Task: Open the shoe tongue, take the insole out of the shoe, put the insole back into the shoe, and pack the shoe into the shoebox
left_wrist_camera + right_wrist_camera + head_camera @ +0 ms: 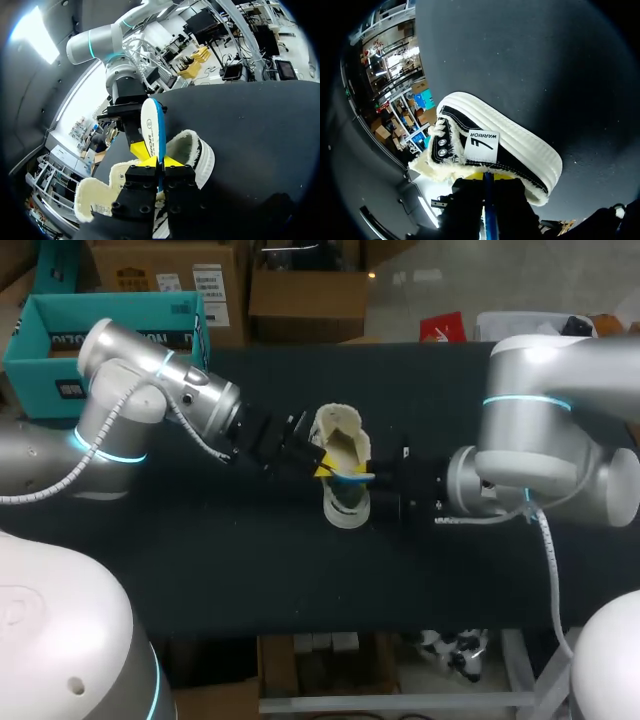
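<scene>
Tongue (95,197) open. Insole (150,127) upright above shoe (347,510), mid surface (200,560), mostly out. L claw (161,161) and R claw (489,179) both pinched on insole edge. Est. about halfway: reseat insole, then pack shoe in shoebox (110,300), far left, untouched.

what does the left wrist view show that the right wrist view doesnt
Only the left wrist view: the insole standing with its white face upright over the shoe, whose fleece-lined opening shows; the left gripper shut on its lower end; the right gripper on it from the far side. Only the right wrist view: the black outer side with its white label, eyelets and ribbed sole. Both: the shoe on the dark table, and the insole's blue edge.
</scene>
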